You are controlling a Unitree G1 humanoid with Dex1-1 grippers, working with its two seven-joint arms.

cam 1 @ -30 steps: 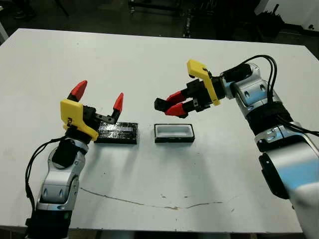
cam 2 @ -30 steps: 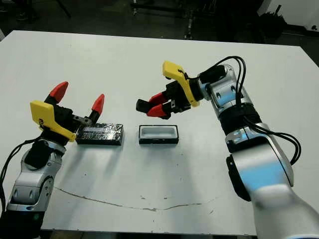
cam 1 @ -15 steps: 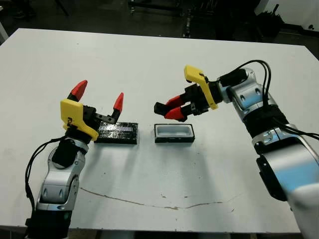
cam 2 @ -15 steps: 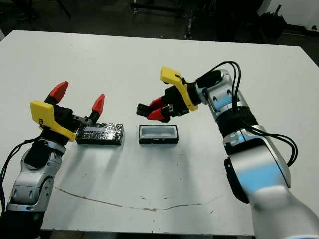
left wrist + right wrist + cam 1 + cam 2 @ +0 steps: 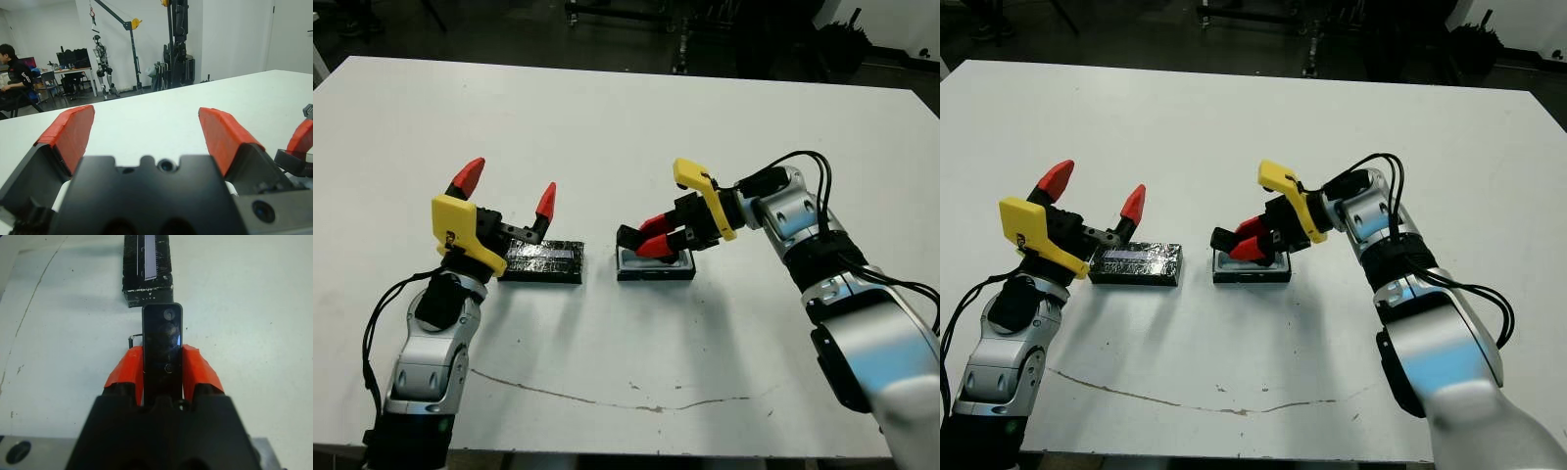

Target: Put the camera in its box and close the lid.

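I see the slim black bar-shaped camera clamped between my right gripper's red fingers, tilted low over the small black white-lined box. The flat glossy black lid with its pale strip lies on the desk just left of the box, apart.

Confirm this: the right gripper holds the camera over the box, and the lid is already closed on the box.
Not quite. The right gripper does hold the camera over the box, but the lid is not on it: the left eye view shows it lying on the table beside the box, by the open left gripper.
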